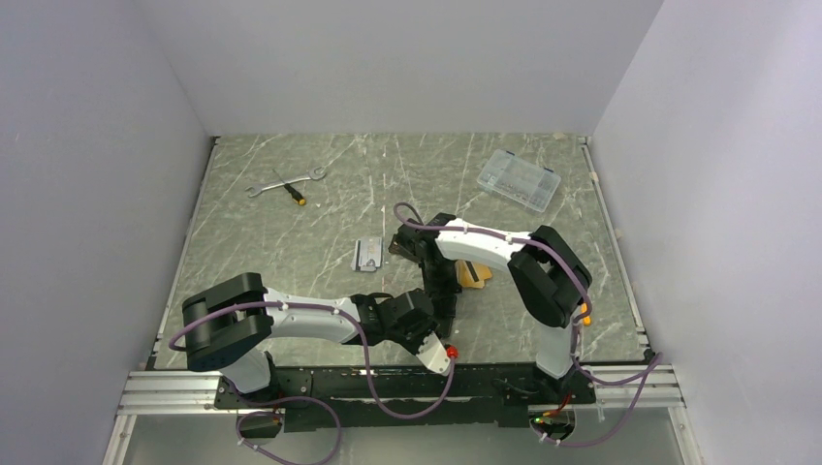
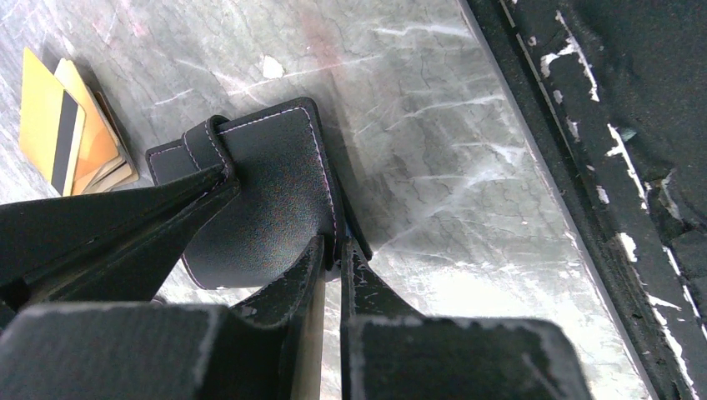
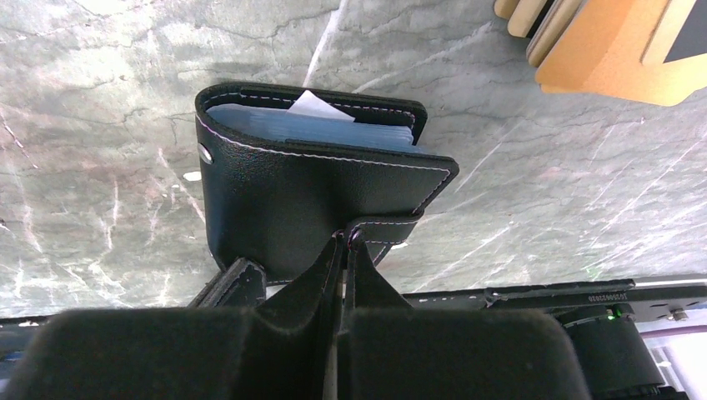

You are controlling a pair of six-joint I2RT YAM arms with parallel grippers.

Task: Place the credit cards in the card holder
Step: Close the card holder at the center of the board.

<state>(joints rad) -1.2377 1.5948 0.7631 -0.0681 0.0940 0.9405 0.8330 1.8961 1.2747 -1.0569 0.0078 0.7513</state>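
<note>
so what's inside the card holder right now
Pale blue-grey sleeves and a white paper corner show at the open edge of the card holder. No orange card shows among them; the credit cards lie outside on the table. The black cover hides anything deeper.

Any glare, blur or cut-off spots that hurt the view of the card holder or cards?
Right wrist: card holder sharp, right end effector soft up close, credit cards cropped at the top edge. Left wrist: white glare on the table beside the holder, left end effector dark and blurred. Top external: even light, no glare, but the arms hide most of the holder.
</note>
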